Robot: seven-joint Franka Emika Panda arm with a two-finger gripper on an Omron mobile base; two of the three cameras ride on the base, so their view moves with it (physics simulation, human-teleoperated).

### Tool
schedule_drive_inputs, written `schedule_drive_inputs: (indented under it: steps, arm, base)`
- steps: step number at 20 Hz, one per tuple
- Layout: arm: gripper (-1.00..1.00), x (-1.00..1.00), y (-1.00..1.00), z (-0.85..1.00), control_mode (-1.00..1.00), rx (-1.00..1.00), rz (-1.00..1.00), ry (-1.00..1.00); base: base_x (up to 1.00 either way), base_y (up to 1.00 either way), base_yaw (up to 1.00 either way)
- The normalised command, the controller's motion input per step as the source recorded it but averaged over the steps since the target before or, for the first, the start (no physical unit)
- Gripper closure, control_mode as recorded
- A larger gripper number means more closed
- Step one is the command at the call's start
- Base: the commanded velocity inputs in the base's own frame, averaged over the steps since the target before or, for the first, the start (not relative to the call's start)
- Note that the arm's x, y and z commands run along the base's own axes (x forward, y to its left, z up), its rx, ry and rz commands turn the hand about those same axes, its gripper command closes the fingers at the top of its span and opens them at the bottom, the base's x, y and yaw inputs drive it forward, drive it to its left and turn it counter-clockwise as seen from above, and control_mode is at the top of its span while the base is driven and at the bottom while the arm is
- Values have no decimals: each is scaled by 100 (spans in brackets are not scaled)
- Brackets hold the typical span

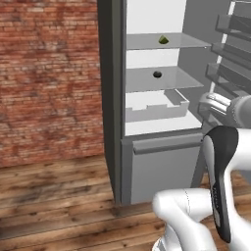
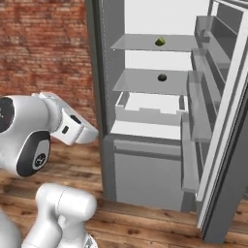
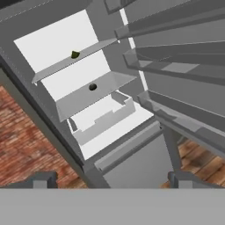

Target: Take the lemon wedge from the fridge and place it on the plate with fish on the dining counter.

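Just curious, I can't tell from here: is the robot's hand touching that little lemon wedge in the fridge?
Apart. In the hand view the open hand sits well outside the fridge, with the lemon wedge far off on the upper shelf.

I see a grey fridge with a white inside, and a yellow-green lemon wedge. Left is a red brick wall; the floor is brown wood.

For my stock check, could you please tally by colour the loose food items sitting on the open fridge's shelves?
Yellow-green: 1, the lemon wedge on the upper glass shelf.
Dark: 1, a small round item on the shelf below.
Total: 2.
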Motion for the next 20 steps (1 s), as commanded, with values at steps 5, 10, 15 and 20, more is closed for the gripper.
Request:
schedule_drive_inputs:
  steps: [5,10,15,20]
  arm:
    - [-100,0,0,0,100,0,0,0]
    - [-100,0,0,0,100,0,0,0]
    - [-100,0,0,0,100,0,0,0]
    - [-100,0,0,0,100,0,0,0]
  base:
    - [100,-8,0]
    - [96,-14,0]
    - [77,-50,0]
    - [65,-30,0]
